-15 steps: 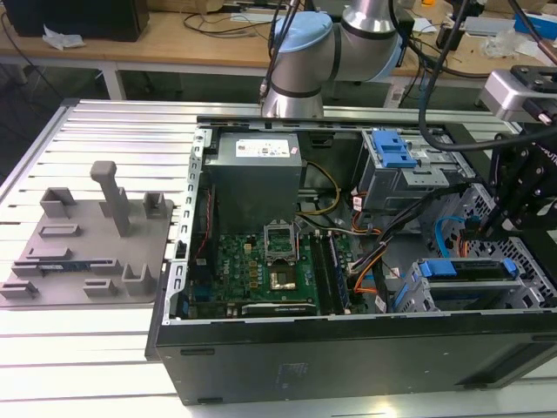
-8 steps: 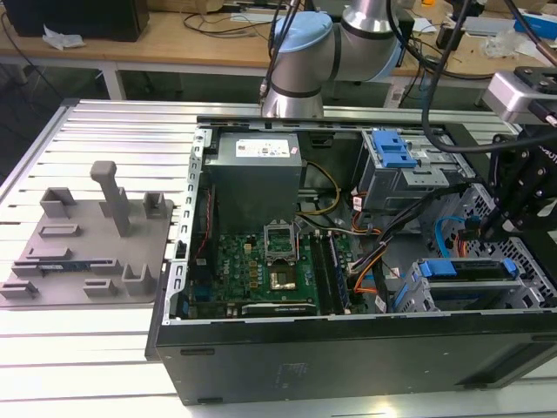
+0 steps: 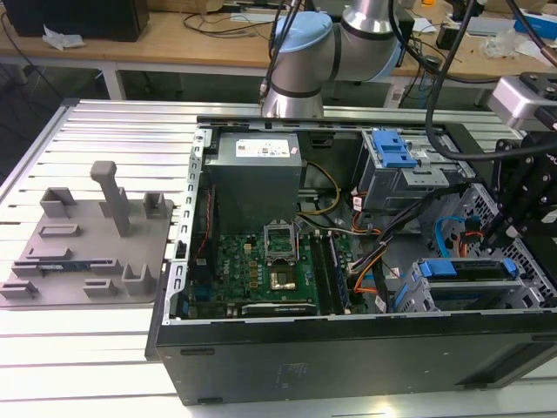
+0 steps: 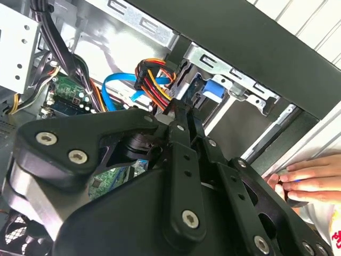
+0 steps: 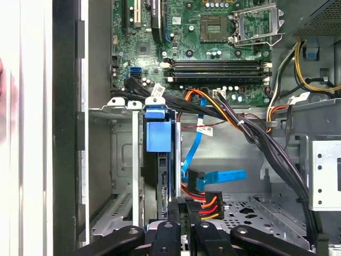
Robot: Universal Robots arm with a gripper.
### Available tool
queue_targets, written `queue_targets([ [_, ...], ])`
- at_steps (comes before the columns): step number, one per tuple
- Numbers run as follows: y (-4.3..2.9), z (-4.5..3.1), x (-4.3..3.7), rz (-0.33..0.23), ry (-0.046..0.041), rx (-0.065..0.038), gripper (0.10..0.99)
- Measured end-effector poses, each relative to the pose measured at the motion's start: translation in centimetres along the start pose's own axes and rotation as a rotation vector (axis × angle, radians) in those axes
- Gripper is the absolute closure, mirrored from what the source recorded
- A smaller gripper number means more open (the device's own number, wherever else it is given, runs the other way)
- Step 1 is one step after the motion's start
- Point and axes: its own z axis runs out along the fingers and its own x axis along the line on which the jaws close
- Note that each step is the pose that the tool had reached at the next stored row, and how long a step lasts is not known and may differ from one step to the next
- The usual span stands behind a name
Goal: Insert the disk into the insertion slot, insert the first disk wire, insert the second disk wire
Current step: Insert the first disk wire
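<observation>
One disk [image 5: 159, 136] seated in the one insertion slot [image 5: 120, 160], exterior view's near right, my one hand [image 5: 182, 204] just beside it, grip I cannot tell, one blue wire [image 5: 224, 175], one red-yellow bundle [image 5: 209, 200] crowding my hand.

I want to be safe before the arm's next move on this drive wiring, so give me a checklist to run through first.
1. Disk in the insertion slot: ok, its blue carrier sits inside the bay.
2. Gripper at the coloured power wires: ok, right beside them.
3. Power plug seated in the disk: cannot tell, the joint is hidden.
4. Blue data cable connected: cannot tell.
5. Hand away from the case: not ok, it rests at the case edge in the second wrist view.
</observation>
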Motion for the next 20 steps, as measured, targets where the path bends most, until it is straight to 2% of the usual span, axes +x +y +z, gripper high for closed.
queue_targets([
  [13, 0.06, 0.13, 0.27, 0.000, 0.0001, 0.000, 0.918],
  [20, 0.11, 0.45, 0.52, 0.003, 0.0000, 0.000, 0.918],
])
